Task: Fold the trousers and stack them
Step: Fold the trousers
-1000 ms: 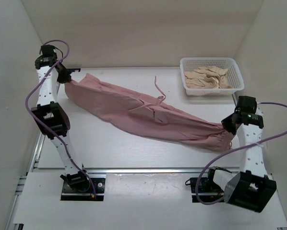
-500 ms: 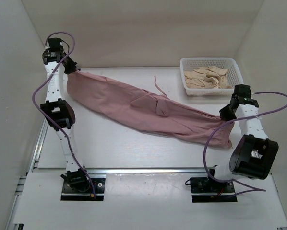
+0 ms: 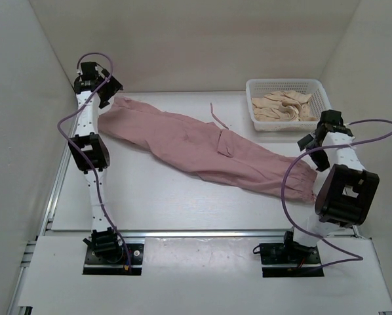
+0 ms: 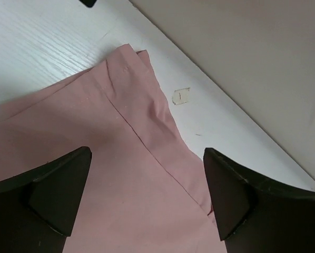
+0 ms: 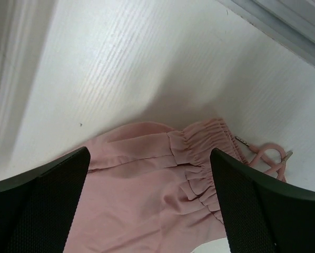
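A white basket (image 3: pixel 285 82) sits at the far right of the table (image 3: pixel 150 197). It holds a heap of beige garments (image 3: pixel 284 106), crumpled and filling most of its floor. The basket stands apart from the trousers (image 3: pixel 202 147).

The pink trousers lie flat on the table in a long diagonal band, from the far left corner to the near right. A pocket (image 3: pixel 225 146) shows near the middle, and a loose cord (image 3: pixel 217 115) trails off the far edge of the cloth.

The left gripper (image 3: pixel 111 88) hangs over the far left end, jaws spread wide and empty. In the left wrist view, the gripper (image 4: pixel 147 179) frames flat pink cloth lying below it. The right gripper (image 3: pixel 312 146) hovers just past the near right end, also wide and empty. In the right wrist view, the gripper (image 5: pixel 149 179) looks down on a gathered end (image 5: pixel 199 153) with a looped cord (image 5: pixel 265 155) beside it.

A second ago both grippers were pinching the two ends, with the cloth stretched and rumpled between them. Now both have let go and the trousers have settled smoother. The left arm has swung farther back and the right arm has pulled toward the basket. The basket and its garments have not moved.
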Robot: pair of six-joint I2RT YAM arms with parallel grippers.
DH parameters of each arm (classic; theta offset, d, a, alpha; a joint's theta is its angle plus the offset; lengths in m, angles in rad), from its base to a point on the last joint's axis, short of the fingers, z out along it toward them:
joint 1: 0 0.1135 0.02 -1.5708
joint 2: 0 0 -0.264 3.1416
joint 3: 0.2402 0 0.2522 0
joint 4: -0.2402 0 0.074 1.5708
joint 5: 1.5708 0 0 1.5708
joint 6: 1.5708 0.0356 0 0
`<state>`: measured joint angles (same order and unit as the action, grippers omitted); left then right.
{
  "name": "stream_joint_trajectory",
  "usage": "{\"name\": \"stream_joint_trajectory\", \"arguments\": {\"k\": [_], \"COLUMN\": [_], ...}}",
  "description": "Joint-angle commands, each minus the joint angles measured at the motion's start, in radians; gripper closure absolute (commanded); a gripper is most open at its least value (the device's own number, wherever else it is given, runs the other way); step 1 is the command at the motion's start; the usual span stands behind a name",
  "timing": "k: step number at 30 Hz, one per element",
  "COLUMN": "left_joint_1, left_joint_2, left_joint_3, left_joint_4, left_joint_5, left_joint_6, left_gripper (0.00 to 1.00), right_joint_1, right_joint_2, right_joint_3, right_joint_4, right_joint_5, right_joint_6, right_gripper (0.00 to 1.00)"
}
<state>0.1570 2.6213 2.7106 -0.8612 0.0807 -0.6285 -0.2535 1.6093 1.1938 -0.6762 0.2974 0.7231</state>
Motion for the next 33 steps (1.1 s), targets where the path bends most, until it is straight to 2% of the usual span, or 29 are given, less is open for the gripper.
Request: {"name": "stream_joint_trajectory", "arguments": {"k": [1,5,10,12,14,18,22,26,33], "left_joint_1": [0.016,0.059,0.114,0.125,0.125,0.115,0.090,0.079,0.070], "left_joint_2": [-0.180,-0.358,-0.526,-0.547,-0.547,-0.454,-0.373,-0.294,-0.095], "left_joint_3": [-0.032,-0.217,-0.527,-0.593,-0.664,-0.684,-0.704,-0.674,-0.396], "left_joint_4": [0.062,0.062,0.050,0.039,0.028,-0.045,-0.045,-0.045,-0.045], "left_joint_5": [0.005,-0.038,-0.064,-0.053,-0.042,-0.021,-0.021,-0.042,0.013], "left_joint_6": [0.026,0.068,0.125,0.148,0.179,0.179,0.158,0.116,0.076], "left_gripper": [0.00,0.00,0.00,0.10,0.13,0.01,0.00,0.07,0.14], "right_joint_1": [-0.003,0.008,0.020,0.008,-0.027,-0.036,-0.036,-0.036,-0.046], "right_joint_2": [-0.078,-0.193,-0.320,-0.362,-0.416,-0.482,-0.482,-0.482,-0.424], "right_joint_3": [0.035,-0.046,-0.221,-0.273,-0.356,-0.473,-0.522,-0.522,-0.531], "right_joint_4": [-0.016,-0.031,-0.071,-0.100,-0.112,-0.112,-0.100,-0.089,-0.040], "right_joint_5": [0.019,-0.116,-0.187,-0.217,-0.301,-0.360,-0.392,-0.392,-0.423], "right_joint_6": [-0.021,-0.021,-0.011,-0.011,-0.011,0.002,0.021,0.032,0.056], "right_gripper": [0.00,0.00,0.00,0.00,0.00,0.00,0.00,0.00,0.00]}}
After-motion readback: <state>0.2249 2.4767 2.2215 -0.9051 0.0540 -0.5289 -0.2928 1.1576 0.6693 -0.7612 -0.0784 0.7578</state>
